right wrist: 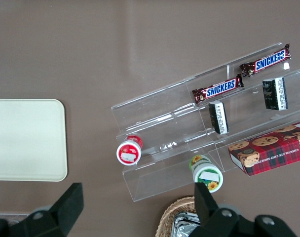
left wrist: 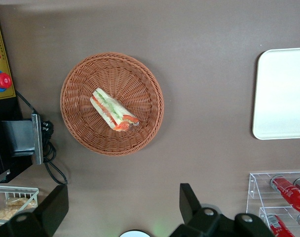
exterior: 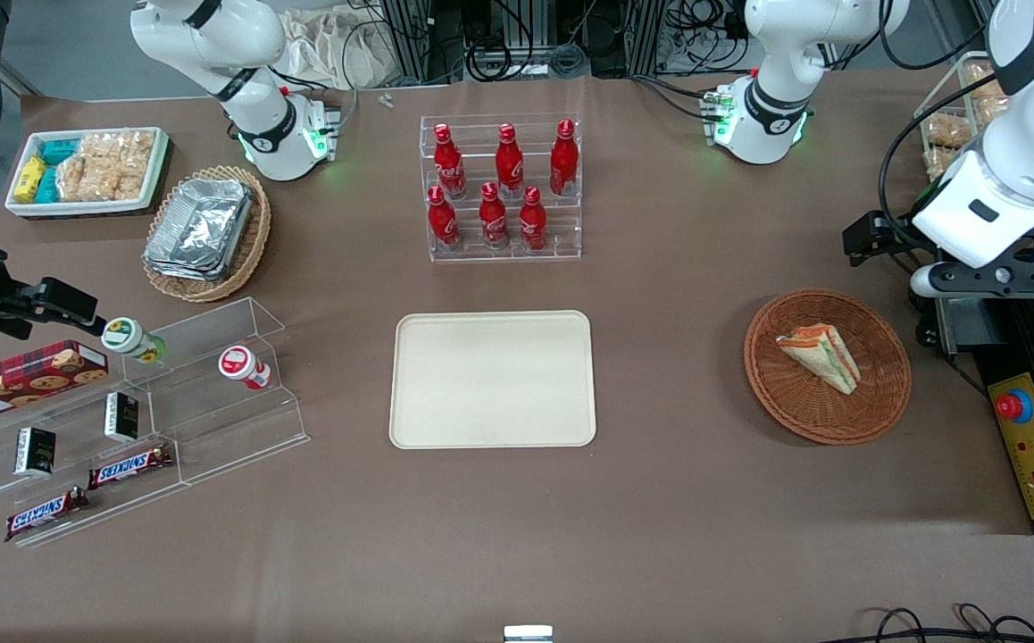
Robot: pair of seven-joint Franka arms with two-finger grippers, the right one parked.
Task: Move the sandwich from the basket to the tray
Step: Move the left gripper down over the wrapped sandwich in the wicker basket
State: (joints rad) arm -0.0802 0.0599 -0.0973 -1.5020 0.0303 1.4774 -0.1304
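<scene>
Lying on its side in the basket (exterior: 827,365), the sandwich (exterior: 821,355) shows its orange-red and green filling along one long edge, with its narrow tip pointing toward the front camera. The basket sits on the brown table (exterior: 660,500), well apart from the tray (exterior: 493,379), toward the working arm's end of the table. The tray is bare and about as near the front camera as the basket. The gripper (left wrist: 121,210) hangs high above the table, farther from the front camera than the basket, with its two black fingers (left wrist: 189,200) spread wide and nothing between them. Farther still from the front camera than the tray, a clear rack (exterior: 501,189) holds six red bottles (exterior: 494,214).
</scene>
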